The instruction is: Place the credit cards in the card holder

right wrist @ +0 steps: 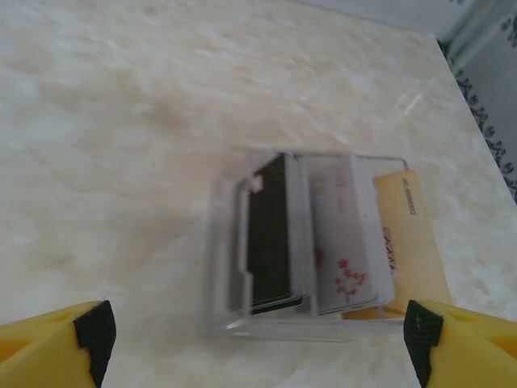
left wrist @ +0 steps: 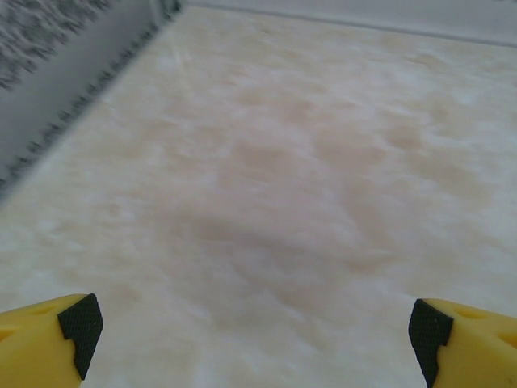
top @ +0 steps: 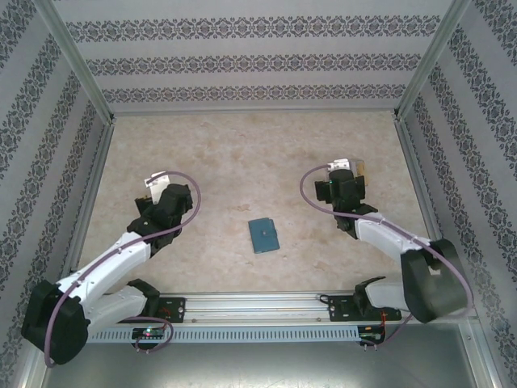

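Card holder: the teal card holder (top: 263, 235) lies closed and flat on the marbled table (top: 242, 153), about midway between the two arms and towards the near edge.
Card holder vs claws: it is right of and nearer than the left claw (top: 153, 182), left of and nearer than the right claw (top: 347, 168), and well apart from both.
Credit cards: the credit cards (right wrist: 339, 242) sit side by side in a clear plastic case (right wrist: 222, 259) on the right half of the table. There is a dark card (right wrist: 269, 234) on the left, a whitish card (right wrist: 343, 250) with red marks in the middle, and a tan card (right wrist: 412, 242) on the right, reaching past the case's right side.
Cards vs right claw: the case lies just ahead of the right claw's fingertips, roughly centred between them, and neither pad (right wrist: 97, 335) touches it.
Right claw: released, fingers spread wide, nothing grasped.
Left claw: released in the left wrist view (left wrist: 254, 331), pads (left wrist: 81, 331) far apart over bare table, grasping nothing.
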You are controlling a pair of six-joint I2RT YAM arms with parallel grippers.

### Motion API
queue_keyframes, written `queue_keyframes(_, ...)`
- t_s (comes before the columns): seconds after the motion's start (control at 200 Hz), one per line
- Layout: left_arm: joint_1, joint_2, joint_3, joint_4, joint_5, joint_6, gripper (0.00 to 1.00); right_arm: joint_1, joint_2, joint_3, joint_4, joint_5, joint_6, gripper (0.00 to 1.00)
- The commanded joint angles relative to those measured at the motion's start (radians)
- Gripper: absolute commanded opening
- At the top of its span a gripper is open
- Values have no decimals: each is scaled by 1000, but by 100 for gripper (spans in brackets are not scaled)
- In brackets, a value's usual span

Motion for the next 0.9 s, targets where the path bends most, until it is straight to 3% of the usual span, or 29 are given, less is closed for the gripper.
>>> queue_keyframes(0.0, 72, -29, -98, 279, -24, 271, 99, -35, 57, -4, 211, -136, -99, 93)
queue_keyframes(0.105, 154, 7, -109, 330, 57, 307, 99, -50, 127, -33, 333, -163, -165, 92)
queue_keyframes(0.135, 168, 32, -126, 381, 58, 323, 99, -67, 126, -56, 367, -229, -181, 92)
queue_keyframes(0.255, 224, 137, -201, 577, 137, 372, 99, -146, 96, -88, 398, -398, -138, 91)
queue_keyframes(0.41, 292, 213, -248, 794, 240, 428, 99, -247, 80, -156, 520, -489, -44, 92)
queue_keyframes(0.505, 361, 235, -257, 859, 346, 401, 99, -281, 184, -196, 697, -524, -8, 93)
queue_keyframes(0.545, 380, 257, -264, 907, 388, 402, 99, -289, 229, -206, 828, -529, 13, 94)
queue_keyframes(0.609, 396, 286, -254, 938, 464, 421, 99, -290, 166, -198, 678, -528, -8, 94)
queue_keyframes(0.684, 401, 316, -218, 906, 548, 445, 99, -282, 204, -200, 743, -447, 16, 98)
queue_keyframes(0.779, 402, 389, -199, 961, 630, 447, 99, -278, 182, -165, 638, -372, 31, 98)
queue_keyframes(0.894, 401, 534, -172, 1040, 632, 459, 99, -265, 183, -172, 656, -339, 27, 98)
